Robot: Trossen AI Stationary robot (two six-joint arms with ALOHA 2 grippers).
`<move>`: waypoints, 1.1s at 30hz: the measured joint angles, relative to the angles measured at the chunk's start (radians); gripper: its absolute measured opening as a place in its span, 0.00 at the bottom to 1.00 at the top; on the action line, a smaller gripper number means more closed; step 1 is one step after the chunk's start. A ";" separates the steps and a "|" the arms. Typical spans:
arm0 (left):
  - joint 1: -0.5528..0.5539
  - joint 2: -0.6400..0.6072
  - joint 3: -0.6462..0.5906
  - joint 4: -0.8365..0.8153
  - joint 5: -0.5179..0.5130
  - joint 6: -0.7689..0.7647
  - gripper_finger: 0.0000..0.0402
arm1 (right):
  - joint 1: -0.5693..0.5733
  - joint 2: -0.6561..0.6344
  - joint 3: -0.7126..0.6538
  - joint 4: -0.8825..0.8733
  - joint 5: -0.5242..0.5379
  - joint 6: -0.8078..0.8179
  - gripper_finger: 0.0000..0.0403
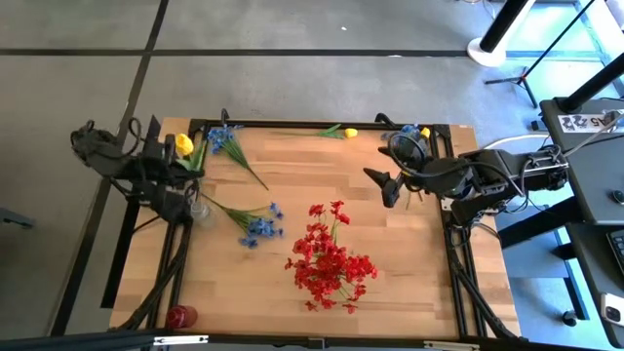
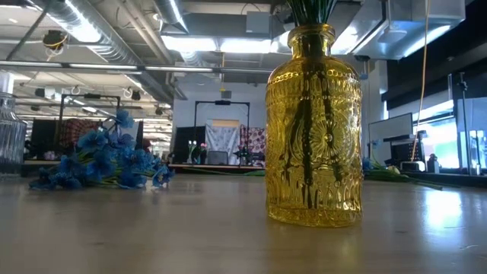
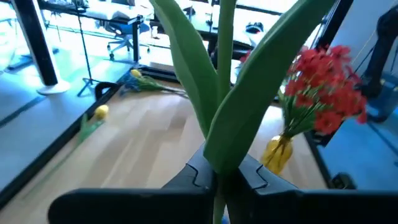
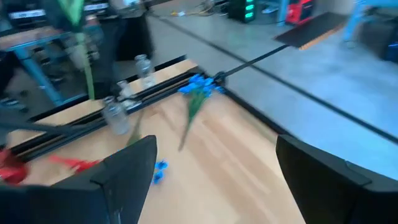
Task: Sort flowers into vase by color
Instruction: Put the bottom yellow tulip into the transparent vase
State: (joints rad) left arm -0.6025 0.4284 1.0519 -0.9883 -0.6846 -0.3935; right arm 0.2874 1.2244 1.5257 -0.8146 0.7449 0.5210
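**Yellow flower pinched by the stem at the left edge**

The left tool (image 3: 217, 180) sits at the left edge of the pale wooden surface (image 1: 292, 185), its fingers pressed together on the thin green stem of a yellow-bloomed artificial flower (image 1: 184, 144). In the left wrist view two long green leaves (image 3: 249, 93) fan up from the pinch point. The right tool (image 1: 387, 185) hangs over the right side of the surface, fingers spread wide and holding nothing.

The other flowers are scattered:
- a dense bunch of red sprigs (image 1: 330, 261) stands in an embossed yellow glass vase (image 2: 313, 125) near the middle;
- one blue sprig (image 1: 255, 224) lies flat to its left;
- another blue sprig (image 1: 226, 141) lies near the far left corner;
- a lone yellow flower (image 1: 341, 131) lies along the far edge;
- a small clear glass bottle (image 1: 199, 209) stands just beside the left arm.

These sprigs are probably very light and springy. The stems look thin and likely slick plastic, so a loose pinch could let one twist or slide. The soft bloom clusters would crush or shed, and leaves would bend away. The safest hold is low on the bare stem, below the leaves, which is roughly where the left tool grips now.
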 joint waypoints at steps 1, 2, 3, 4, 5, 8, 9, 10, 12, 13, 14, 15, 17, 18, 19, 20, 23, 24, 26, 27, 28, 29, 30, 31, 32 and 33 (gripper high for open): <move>0.000 -0.016 0.000 -0.023 -0.001 0.008 0.03 | 0.000 0.002 0.000 -0.003 0.024 0.004 0.82; 0.000 -0.029 0.000 -0.045 -0.003 0.012 0.03 | 0.000 0.008 0.000 -0.002 0.046 0.009 0.82; 0.000 -0.041 0.000 -0.065 -0.005 0.019 0.03 | 0.000 0.011 0.000 -0.002 0.070 0.018 0.82; 0.000 -0.050 0.000 -0.083 -0.005 0.029 0.03 | 0.000 0.015 0.000 -0.005 0.087 0.028 0.82; 0.000 -0.057 0.000 -0.098 -0.005 0.039 0.03 | 0.000 0.021 0.000 -0.006 0.105 0.039 0.82; 0.000 -0.074 -0.001 -0.111 0.001 0.079 0.03 | 0.000 0.037 0.000 -0.005 0.127 0.085 0.82; 0.000 -0.078 -0.001 -0.115 0.008 0.088 0.03 | 0.000 0.043 0.000 -0.005 0.129 0.104 0.82; 0.000 -0.081 -0.001 -0.123 0.020 0.093 0.03 | 0.000 0.050 0.000 -0.005 0.130 0.120 0.82; 0.000 -0.085 -0.007 -0.129 0.032 0.090 0.03 | 0.000 0.065 0.000 -0.005 0.130 0.151 0.82; 0.000 -0.086 -0.013 -0.130 0.038 0.090 0.03 | 0.000 0.073 0.000 -0.004 0.130 0.164 0.82; 0.000 -0.089 -0.022 -0.130 0.043 0.090 0.03 | 0.000 0.079 0.000 -0.004 0.129 0.179 0.82; 0.000 -0.093 -0.033 -0.124 0.044 0.089 0.03 | 0.000 0.088 0.000 -0.005 0.129 0.188 0.82; 0.000 -0.106 -0.063 -0.110 0.042 0.085 0.03 | 0.000 0.106 0.000 -0.002 0.128 0.207 0.82; 0.000 -0.111 -0.079 -0.100 0.040 0.085 0.03 | 0.000 0.114 0.000 -0.003 0.127 0.210 0.82; 0.000 -0.116 -0.095 -0.094 0.040 0.085 0.03 | 0.000 0.124 0.000 -0.001 0.126 0.210 0.82; 0.000 -0.120 -0.107 -0.093 0.037 0.085 0.03 | 0.000 0.133 0.000 0.001 0.122 0.211 0.82; 0.000 -0.139 -0.129 -0.094 0.019 0.077 0.03 | 0.000 0.150 0.000 0.004 0.116 0.212 0.82; 0.000 -0.145 -0.131 -0.094 0.020 0.070 0.03 | 0.000 0.154 0.000 0.005 0.114 0.212 0.82; 0.000 -0.154 -0.133 -0.096 0.040 0.057 0.03 | 0.000 0.161 0.000 0.005 0.109 0.212 0.82; 0.000 -0.158 -0.133 -0.097 0.061 0.048 0.03 | 0.000 0.162 0.000 0.005 0.109 0.216 0.82; 0.000 -0.160 -0.133 -0.099 0.088 0.031 0.03 | 0.000 0.162 0.000 0.004 0.109 0.224 0.82; 0.000 -0.161 -0.133 -0.108 0.121 0.012 0.03 | 0.000 0.162 0.000 0.004 0.109 0.233 0.82; 0.000 -0.162 -0.133 -0.126 0.153 -0.011 0.03 | 0.000 0.162 0.000 0.004 0.108 0.236 0.82; 0.000 -0.162 -0.133 -0.149 0.184 -0.034 0.03 | 0.000 0.162 0.000 0.004 0.106 0.236 0.82; 0.000 -0.162 -0.133 -0.173 0.212 -0.062 0.03 | 0.000 0.162 0.000 0.004 0.100 0.237 0.82; 0.000 -0.162 -0.133 -0.197 0.228 -0.093 0.03 | 0.000 0.162 0.000 0.004 0.100 0.237 0.82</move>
State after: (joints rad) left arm -0.6025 0.2665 0.9188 -1.1848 -0.4569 -0.4867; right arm 0.2874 1.3865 1.5257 -0.8108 0.8448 0.7578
